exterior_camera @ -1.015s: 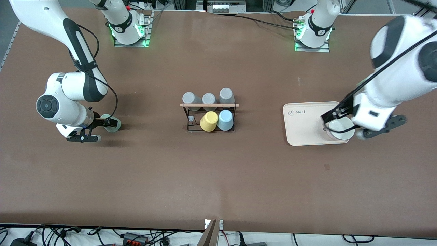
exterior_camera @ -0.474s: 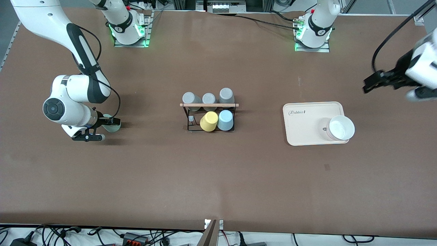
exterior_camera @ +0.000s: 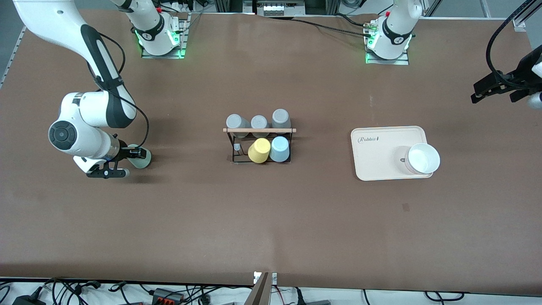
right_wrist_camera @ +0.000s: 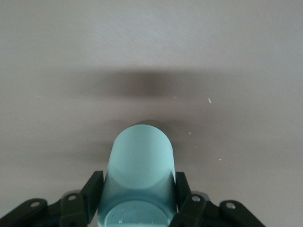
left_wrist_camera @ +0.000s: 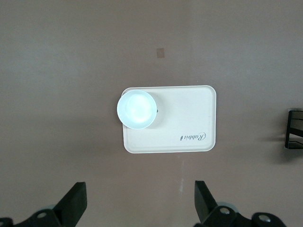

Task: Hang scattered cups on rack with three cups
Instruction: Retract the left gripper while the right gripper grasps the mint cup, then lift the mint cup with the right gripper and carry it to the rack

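Note:
The pale mint green cup [exterior_camera: 143,159] lies on its side in my right gripper [exterior_camera: 134,154], low over the table at the right arm's end. In the right wrist view the fingers [right_wrist_camera: 94,185] press both sides of the cup [right_wrist_camera: 140,161], so the right gripper [right_wrist_camera: 138,191] is shut on it. The black wire rack [exterior_camera: 258,144] with its wooden rod stands mid-table and carries three grey cups, a yellow cup [exterior_camera: 259,150] and the light blue cup [exterior_camera: 280,148]. My left gripper [exterior_camera: 483,90] is open and empty, high over the left arm's end of the table, as the left wrist view [left_wrist_camera: 139,204] also shows.
A cream tray [exterior_camera: 377,154] lies between the rack and the left arm's end of the table, with a white bowl [exterior_camera: 422,159] on its corner. The left wrist view shows the tray [left_wrist_camera: 189,113], the bowl [left_wrist_camera: 136,109] and a black edge of the rack [left_wrist_camera: 294,135].
My left gripper rose and swung away toward the left arm's end of the table. My right gripper shifted slightly with the mint cup still in it.

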{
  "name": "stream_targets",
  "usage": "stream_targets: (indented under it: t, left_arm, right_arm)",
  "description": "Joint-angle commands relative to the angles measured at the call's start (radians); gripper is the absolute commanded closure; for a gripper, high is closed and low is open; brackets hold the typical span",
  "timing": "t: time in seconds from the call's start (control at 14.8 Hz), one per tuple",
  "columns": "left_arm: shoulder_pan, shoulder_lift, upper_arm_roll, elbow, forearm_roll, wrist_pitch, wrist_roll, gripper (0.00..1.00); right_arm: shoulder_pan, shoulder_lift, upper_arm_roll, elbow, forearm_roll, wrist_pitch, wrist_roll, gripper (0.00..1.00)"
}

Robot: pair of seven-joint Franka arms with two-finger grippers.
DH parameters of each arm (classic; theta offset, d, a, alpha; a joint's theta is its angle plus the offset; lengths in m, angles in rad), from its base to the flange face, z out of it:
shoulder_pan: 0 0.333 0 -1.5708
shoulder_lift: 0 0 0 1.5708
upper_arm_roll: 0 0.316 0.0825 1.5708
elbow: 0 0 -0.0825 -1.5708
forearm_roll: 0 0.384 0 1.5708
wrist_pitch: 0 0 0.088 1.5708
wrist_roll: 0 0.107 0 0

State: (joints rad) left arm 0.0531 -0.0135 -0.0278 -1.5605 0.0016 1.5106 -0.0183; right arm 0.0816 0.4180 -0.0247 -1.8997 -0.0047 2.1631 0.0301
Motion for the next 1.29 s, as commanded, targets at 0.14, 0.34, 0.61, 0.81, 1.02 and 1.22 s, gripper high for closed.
stream_targets:
  t: [0.14,0.34,0.61,0.81,1.02,1.22]
  left_arm:
    - [0.022,-0.036,-0.014,-0.021,0.015,-0.004,0.032,0.00]
    - [0.022,-0.059,-0.018,-0.021,0.015,-0.027,0.027,0.00]
    - [0.022,-0.057,-0.018,-0.021,0.000,-0.033,0.030,0.00]
    - [0.022,-0.036,-0.018,-0.007,0.001,-0.015,0.035,0.00]
    - [0.019,-0.020,-0.018,-0.006,0.003,-0.004,0.024,0.00]
    - [0.020,-0.019,-0.012,-0.006,0.003,-0.004,0.021,0.00]
  right_arm:
    - [0.116,-0.002,0.008,0.278,0.028,-0.291,0.100,0.79]
    - [0.199,0.002,0.008,0.355,0.136,-0.304,0.201,0.79]
    - [0.323,0.031,0.008,0.430,0.198,-0.293,0.433,0.79]
    - [0.397,0.077,0.006,0.484,0.193,-0.287,0.586,0.79]
    - [0.437,0.125,0.006,0.545,0.189,-0.279,0.666,0.79]
    - [0.457,0.149,0.005,0.545,0.189,-0.234,0.683,0.79]
